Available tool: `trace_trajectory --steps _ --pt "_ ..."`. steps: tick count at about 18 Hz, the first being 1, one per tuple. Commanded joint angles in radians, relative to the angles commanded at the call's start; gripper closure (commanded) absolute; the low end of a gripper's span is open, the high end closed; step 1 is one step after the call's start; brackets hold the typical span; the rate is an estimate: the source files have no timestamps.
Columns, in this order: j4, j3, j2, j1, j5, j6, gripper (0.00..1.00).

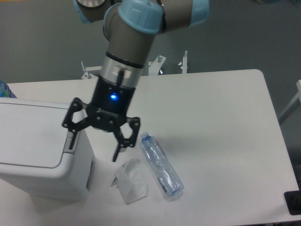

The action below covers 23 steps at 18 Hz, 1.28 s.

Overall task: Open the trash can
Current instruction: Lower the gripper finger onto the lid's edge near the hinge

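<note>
The trash can (33, 150) is a boxy white bin at the left edge of the table, its flat lid down. The grey push tab (73, 140) on its right rim is partly covered by my gripper. My gripper (92, 150) hangs open over the bin's right edge, with one fingertip (69, 142) over the tab and the other fingertip (115, 157) off the bin's side above the table. Nothing is held between the fingers.
A clear plastic bottle (161, 165) lies on its side right of the gripper. A small clear plastic bag (130, 180) lies beside the bin's front corner. The white table (225, 122) extends to the right. A dark object (294, 202) sits at the lower right edge.
</note>
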Motion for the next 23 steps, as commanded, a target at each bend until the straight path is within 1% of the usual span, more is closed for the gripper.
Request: trace_trajectory --steps 2,4,7,10,11,14,16,23 --pt "-0.002 0.001 0.000 0.002 0.006 0.006 0.00" --pt "-0.002 -0.002 0.000 0.002 0.037 0.012 0.00" --pt "0.000 -0.021 -0.002 0.003 0.089 0.014 0.00" --pt "-0.002 -0.040 0.005 0.003 0.103 0.031 0.00" --pt "-0.003 -0.049 0.014 0.003 0.103 0.032 0.00" --pt "0.002 -0.118 0.058 0.005 0.104 0.075 0.00" --pt "0.002 -0.141 0.074 0.006 0.104 0.089 0.00" --pt "0.003 -0.144 0.071 0.002 0.112 0.084 0.00"
